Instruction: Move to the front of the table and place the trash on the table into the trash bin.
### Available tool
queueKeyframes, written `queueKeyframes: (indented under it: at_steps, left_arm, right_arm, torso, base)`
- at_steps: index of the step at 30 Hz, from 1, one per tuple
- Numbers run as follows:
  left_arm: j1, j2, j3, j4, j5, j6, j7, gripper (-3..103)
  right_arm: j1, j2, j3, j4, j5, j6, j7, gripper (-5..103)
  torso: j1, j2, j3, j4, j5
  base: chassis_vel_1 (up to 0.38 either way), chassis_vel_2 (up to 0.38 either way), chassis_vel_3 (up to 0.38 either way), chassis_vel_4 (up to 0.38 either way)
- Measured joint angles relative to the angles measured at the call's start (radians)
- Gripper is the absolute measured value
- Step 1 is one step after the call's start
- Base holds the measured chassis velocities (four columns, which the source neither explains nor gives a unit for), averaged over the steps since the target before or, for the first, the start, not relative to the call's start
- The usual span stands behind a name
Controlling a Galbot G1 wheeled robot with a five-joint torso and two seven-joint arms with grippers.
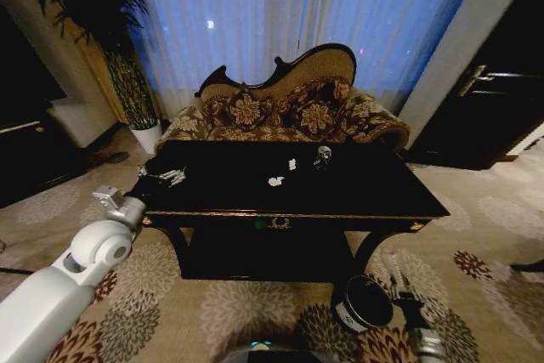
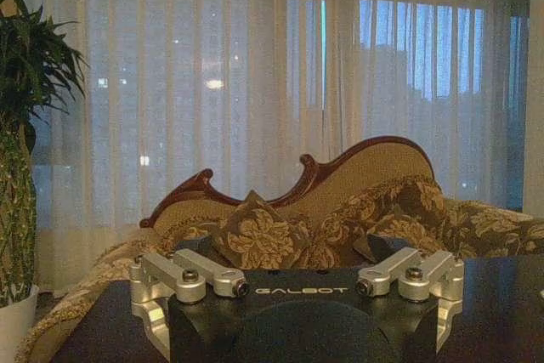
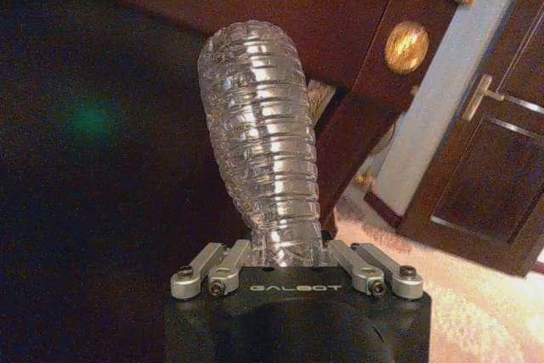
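The black gold-trimmed table (image 1: pixel 374 186) stands straight ahead of me. Two white paper bits (image 1: pixel 291 163) (image 1: pixel 275 181) and a shiny grey wad (image 1: pixel 323 156) lie near its middle. The black trash bin (image 1: pixel 363 303) stands on the carpet by the table's front right leg. Just right of the bin, low beside it, my right gripper (image 1: pixel 405 297) (image 3: pixel 293 254) is shut on the clear plastic bottle (image 1: pixel 393 268) (image 3: pixel 265 150), which points up toward the table's edge. My left gripper (image 1: pixel 166 178) (image 2: pixel 297 285) hovers open at the table's left end, holding nothing.
A brown floral sofa (image 1: pixel 289 112) stands close behind the table before curtained windows. A potted plant (image 1: pixel 127 74) is at back left and a dark door (image 1: pixel 493 108) at right. Patterned carpet (image 1: pixel 212 303) lies open in front of the table.
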Motion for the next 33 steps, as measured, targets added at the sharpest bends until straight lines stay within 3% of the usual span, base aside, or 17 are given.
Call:
queueKeyframes:
  at_steps: [17,33]
  left_arm:
    - [-0.009,0.000,0.024,-0.006,-0.004,0.002,-0.002,100]
    - [-0.023,0.018,0.044,0.007,-0.015,0.006,-0.012,100]
  right_arm:
    - [0.142,0.021,-0.047,-0.231,-0.056,0.032,-0.028,25]
    - [0.281,0.020,-0.076,-0.393,-0.040,0.020,-0.045,25]
  torso:
    - [0.000,0.000,0.000,0.0000,-0.0001]
    - [0.000,0.000,0.000,0.0000,-0.0001]
  base:
    - [0.000,0.000,0.000,0.000]
    - [0.000,0.000,0.000,0.000]
